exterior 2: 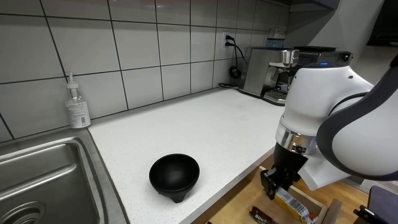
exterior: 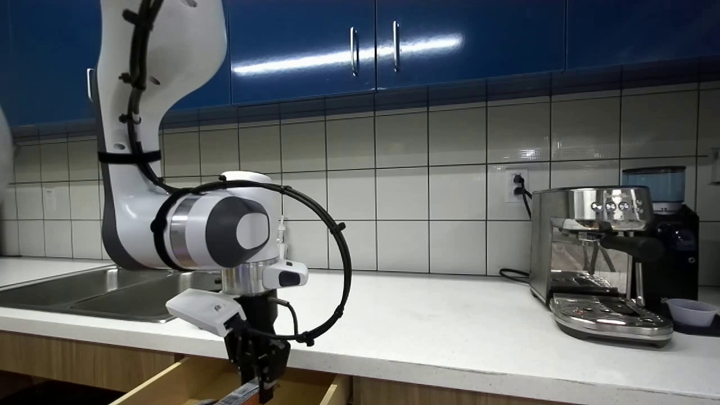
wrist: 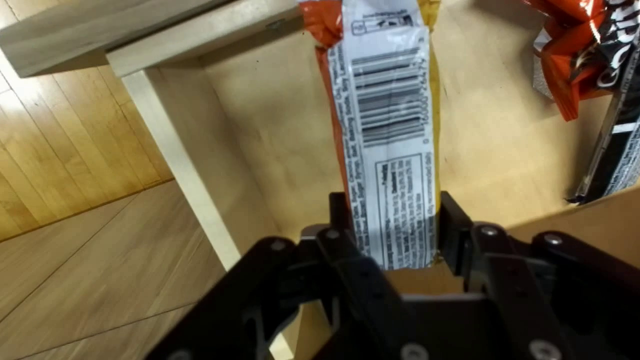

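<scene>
My gripper (wrist: 392,220) is shut on one end of a snack bar (wrist: 390,135) in a yellow, orange and white wrapper with a barcode. In the wrist view a finger presses each long side of the bar. The bar also shows in both exterior views (exterior: 242,394) (exterior 2: 292,203), in or just over an open wooden drawer (exterior 2: 245,199); I cannot tell whether it touches the drawer floor. The gripper (exterior 2: 276,189) points down, in front of the counter edge. An orange-and-dark wrapper (wrist: 580,70) and a black wrapper (wrist: 617,155) lie in the drawer beside it.
The white counter (exterior: 394,320) overhangs the drawer. A black bowl (exterior 2: 174,174) stands near its front edge, beside a steel sink (exterior 2: 87,168). A pump bottle (exterior 2: 77,112) stands at the wall. An espresso machine (exterior: 596,214) and a small pale bowl (exterior: 692,312) stand farther along.
</scene>
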Motion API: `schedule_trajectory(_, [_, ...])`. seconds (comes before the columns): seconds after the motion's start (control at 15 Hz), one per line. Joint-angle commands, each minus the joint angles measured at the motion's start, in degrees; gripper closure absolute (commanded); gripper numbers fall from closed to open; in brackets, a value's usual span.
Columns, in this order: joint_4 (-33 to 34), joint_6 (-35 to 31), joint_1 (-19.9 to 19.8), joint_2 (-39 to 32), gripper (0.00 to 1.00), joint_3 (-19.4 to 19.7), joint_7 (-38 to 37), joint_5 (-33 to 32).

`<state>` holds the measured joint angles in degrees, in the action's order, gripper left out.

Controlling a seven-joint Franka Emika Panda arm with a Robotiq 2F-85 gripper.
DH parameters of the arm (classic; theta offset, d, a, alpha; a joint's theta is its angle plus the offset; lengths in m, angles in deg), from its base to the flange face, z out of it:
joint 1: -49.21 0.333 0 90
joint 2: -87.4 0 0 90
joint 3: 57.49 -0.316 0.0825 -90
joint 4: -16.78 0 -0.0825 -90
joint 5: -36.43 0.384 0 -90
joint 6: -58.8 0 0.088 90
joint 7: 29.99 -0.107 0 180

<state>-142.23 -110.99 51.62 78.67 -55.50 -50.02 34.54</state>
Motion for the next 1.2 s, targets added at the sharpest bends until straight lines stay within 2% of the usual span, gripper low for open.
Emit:
schedule_trajectory(0.0, [0.7,-2.9,0.0,-3.2,0.81,-0.8,2.5,3.5])
schedule_trajectory(0.13, [1.3,-3.3,-0.7,-4.6,0.81,-1.8,3.9,5.4])
schedule_trajectory(0.2, [1.7,-3.2,-0.7,-5.0,0.31,-1.9,4.4,5.9])
schedule_trajectory(0.27, [2.0,-3.2,-0.5,-5.4,0.29,-1.7,4.7,6.0])
schedule_trajectory(0.53, [1.7,-3.2,-1.1,-4.6,0.01,-2.8,7.5,6.8])
schedule_trajectory(0.8, [0.6,-3.0,-1.9,-3.8,0.0,-3.6,11.3,6.3])
schedule_trajectory(1.13, [-0.3,-0.3,-6.9,-4.1,0.0,-9.2,20.9,7.6])
